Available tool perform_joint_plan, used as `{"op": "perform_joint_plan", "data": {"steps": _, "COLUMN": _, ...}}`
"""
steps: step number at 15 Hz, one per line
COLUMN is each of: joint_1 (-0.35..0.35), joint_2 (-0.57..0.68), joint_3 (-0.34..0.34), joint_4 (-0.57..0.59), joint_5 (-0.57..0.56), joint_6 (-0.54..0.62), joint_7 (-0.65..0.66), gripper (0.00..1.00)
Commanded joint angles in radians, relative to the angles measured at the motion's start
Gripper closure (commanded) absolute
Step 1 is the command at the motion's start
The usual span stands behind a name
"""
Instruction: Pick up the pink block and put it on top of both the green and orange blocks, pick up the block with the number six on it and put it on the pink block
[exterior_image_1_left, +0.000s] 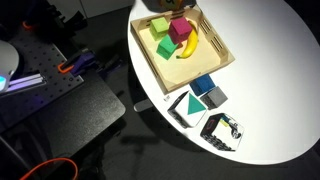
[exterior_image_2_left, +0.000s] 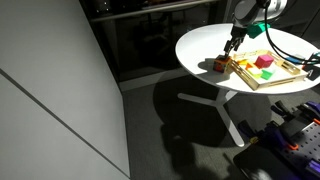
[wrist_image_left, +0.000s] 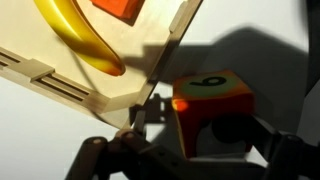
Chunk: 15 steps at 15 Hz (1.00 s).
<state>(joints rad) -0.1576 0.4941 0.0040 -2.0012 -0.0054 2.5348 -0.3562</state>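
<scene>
there is one wooden tray (wrist_image_left: 100, 95) on the white round table (exterior_image_1_left: 270, 60). in the tray i count one banana (wrist_image_left: 75, 35), two green blocks (exterior_image_1_left: 165, 47), one pink block (exterior_image_1_left: 180, 28) and one orange block (wrist_image_left: 125, 8). the orange block shows only partly, at the upper edge of the wrist view. outside the tray there is one block with the number six (wrist_image_left: 210, 100), its number face turned up, the top orange and the side red-orange. it stands on the table just beside a corner of the tray. the gripper (wrist_image_left: 205, 120) is directly over this block and its jaws are apart. on the tray side a small gap shows between finger and block, but on the far side i cannot tell if the pad touches. in an exterior view the gripper (exterior_image_2_left: 232, 48) comes down from above onto the block (exterior_image_2_left: 219, 65). the pink and green blocks lie in the tray near the gripper. one blue block (exterior_image_1_left: 203, 84) and some other pieces lie on the table beyond the tray, well apart from the gripper.
</scene>
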Motion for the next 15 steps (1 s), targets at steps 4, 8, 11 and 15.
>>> {"op": "perform_joint_plan", "data": {"steps": 4, "joint_1": -0.019, "joint_2": 0.078, "joint_3": 0.038, "joint_4": 0.107, "joint_5": 0.025, "joint_6": -0.019, "joint_7": -0.022, "gripper": 0.0}}
{"op": "perform_joint_plan", "data": {"steps": 8, "joint_1": -0.024, "joint_2": 0.114, "joint_3": 0.064, "joint_4": 0.15, "joint_5": 0.043, "joint_6": -0.03, "joint_7": -0.03, "gripper": 0.0}}
{"op": "perform_joint_plan", "data": {"steps": 11, "joint_1": -0.018, "joint_2": 0.136, "joint_3": 0.069, "joint_4": 0.176, "joint_5": 0.04, "joint_6": -0.043, "joint_7": -0.02, "gripper": 0.0}}
{"op": "perform_joint_plan", "data": {"steps": 15, "joint_1": -0.006, "joint_2": 0.153, "joint_3": 0.054, "joint_4": 0.198, "joint_5": 0.026, "joint_6": -0.077, "joint_7": 0.006, "gripper": 0.0}}
